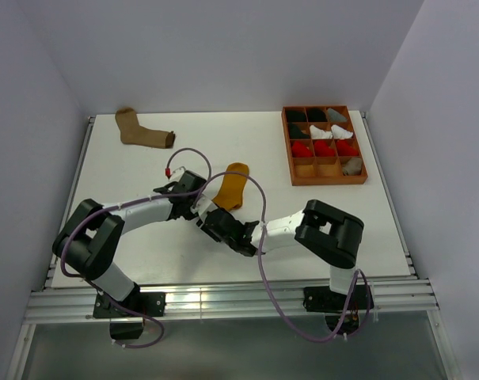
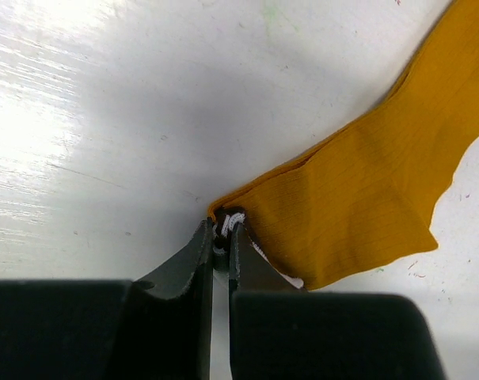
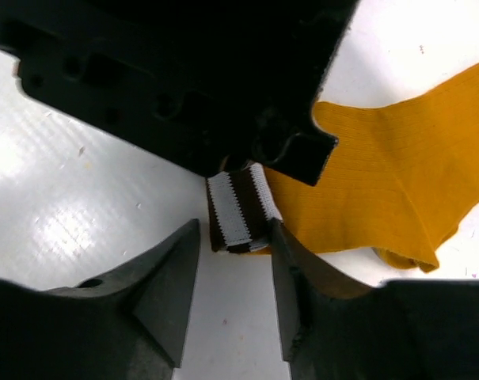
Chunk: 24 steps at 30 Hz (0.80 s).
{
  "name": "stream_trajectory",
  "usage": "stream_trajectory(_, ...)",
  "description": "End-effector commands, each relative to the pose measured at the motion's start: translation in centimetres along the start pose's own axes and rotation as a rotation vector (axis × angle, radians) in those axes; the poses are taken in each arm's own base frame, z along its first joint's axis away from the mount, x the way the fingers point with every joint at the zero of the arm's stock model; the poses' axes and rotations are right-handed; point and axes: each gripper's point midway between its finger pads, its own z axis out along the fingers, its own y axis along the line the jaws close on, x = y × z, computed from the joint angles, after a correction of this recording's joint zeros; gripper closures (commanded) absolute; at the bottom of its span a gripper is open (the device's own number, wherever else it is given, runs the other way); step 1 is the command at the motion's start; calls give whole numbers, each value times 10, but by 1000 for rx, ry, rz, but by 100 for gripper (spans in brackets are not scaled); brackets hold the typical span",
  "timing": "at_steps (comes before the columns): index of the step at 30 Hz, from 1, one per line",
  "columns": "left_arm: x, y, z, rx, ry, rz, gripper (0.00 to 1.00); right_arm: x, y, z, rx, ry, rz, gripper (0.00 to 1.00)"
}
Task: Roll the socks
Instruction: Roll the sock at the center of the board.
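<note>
Mustard sock [image 1: 233, 186] lies flat mid-surface [image 1: 128, 174], just in front of both arms, toe pointing away and cuff nearest the hands. It is judged light, soft and floppy: no shape will be held, and any roll is likely to spring open unless kept tight. The striped cuff [image 3: 237, 210] is the thicker elastic end, so it is the best place to be gripped. The cuff edge is pinched by the left hand [image 2: 221, 229], fingers almost pressed together on it. The right hand [image 3: 233, 229] is spread, a jaw on each side of the cuff, not closed; contact cannot be told. The two hands are crowded at one spot, so collision is the main risk. A tan sock [image 1: 140, 131] with dark cuff lies well apart at the far left. A wooden tray [image 1: 289, 150] of rolled bundles sits far right, out of the way. Purple cables [image 1: 259, 261] loop near the wrists.
</note>
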Motion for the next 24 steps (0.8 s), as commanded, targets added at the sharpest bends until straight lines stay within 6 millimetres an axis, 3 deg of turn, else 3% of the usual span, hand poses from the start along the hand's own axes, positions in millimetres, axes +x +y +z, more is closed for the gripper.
stream_trajectory(1,21,25,3,-80,59,68,95,-18,4,11,9,-40,-38,53)
stream_trajectory(4,22,23,2,-67,59,53,94,-14,8,14,-1,-29,-53,64)
stream_trajectory(9,19,28,-1,-70,39,24,94,-8,15,13,-52,3,-63,99)
stream_trajectory(17,-2,48,-12,-74,-39,-95,87,-4,26,-2,-279,97,67,100)
stream_trajectory(21,-14,44,-18,-46,-93,-156,71,-3,26,-6,-422,157,200,100)
stream_trajectory(24,-20,38,-24,-9,-120,-197,51,2,24,-8,-536,196,317,100)
